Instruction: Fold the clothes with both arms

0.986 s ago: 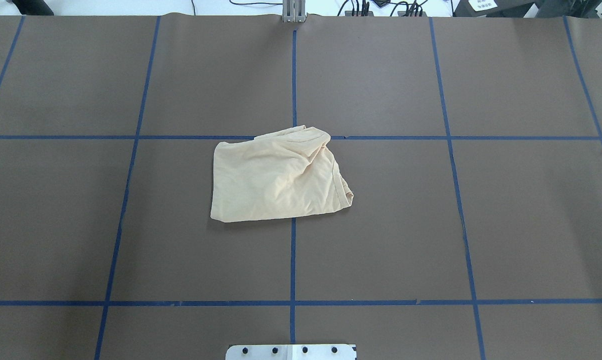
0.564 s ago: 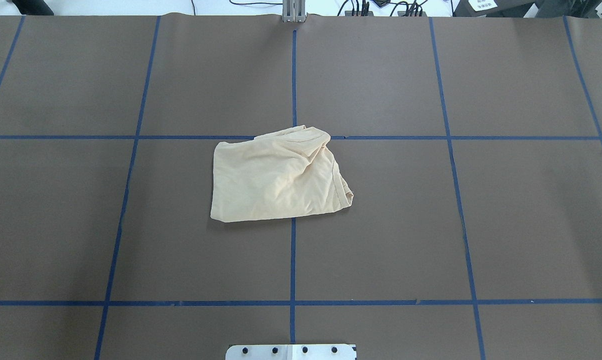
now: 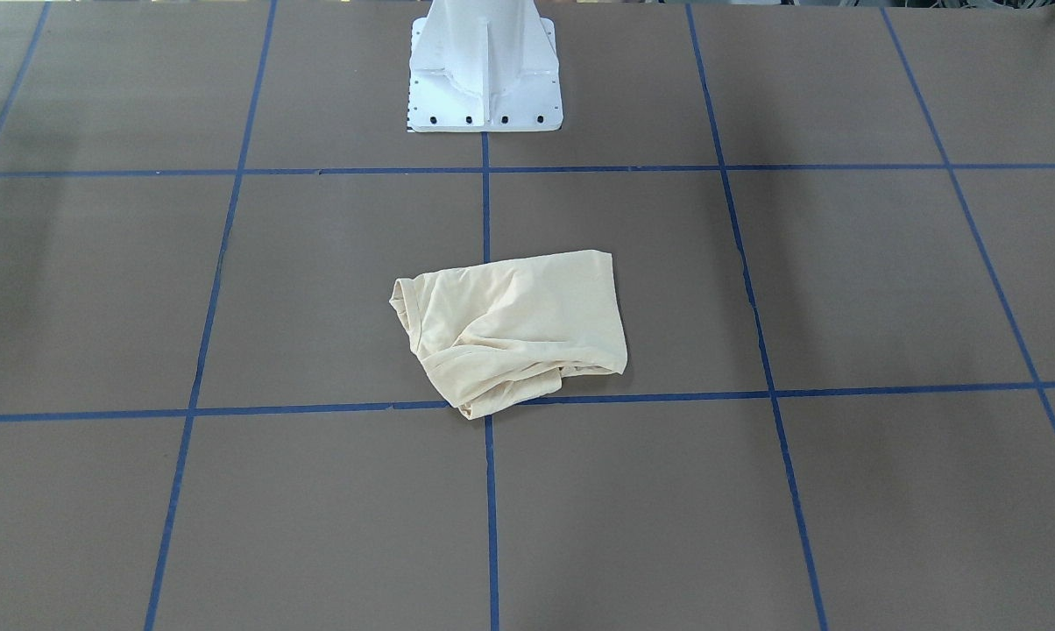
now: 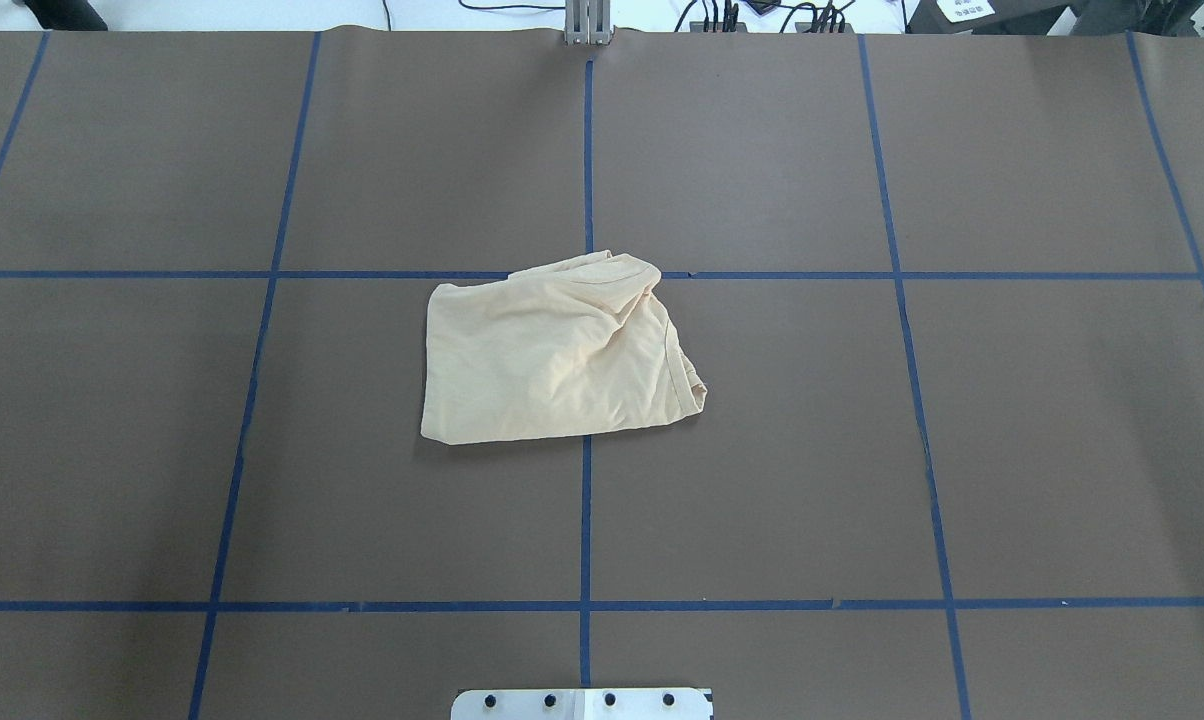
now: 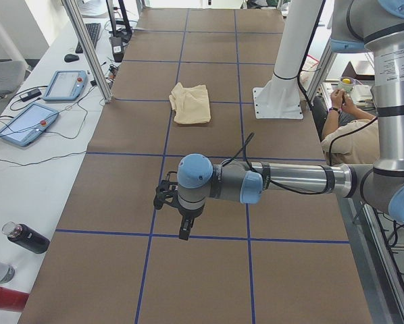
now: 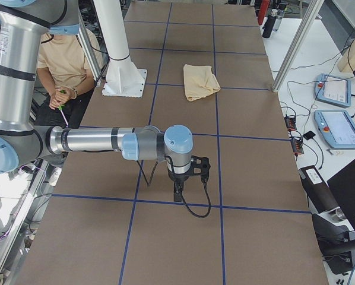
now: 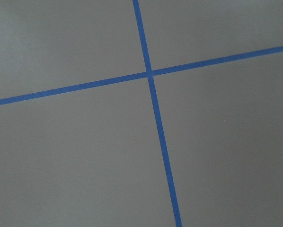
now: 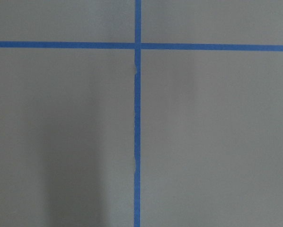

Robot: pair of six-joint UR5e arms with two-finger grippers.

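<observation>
T-shirt (image 4: 557, 350) lies in a rumpled fold, flat on the table (image 4: 1012, 450) in front of the pedestal base (image 3: 484, 79). Left arm (image 5: 290, 179) and right arm (image 6: 88, 141) reach out level, well to either side of the base. Left gripper (image 5: 184, 231) and right gripper (image 6: 178, 194) point down; can't tell how far open.

I see brown table surface (image 7: 70, 161) throughout. Two blue tape lines (image 7: 161, 142) cross at upper centre, both tilted in frame. Covering possibly paper; texture unclear.
</observation>
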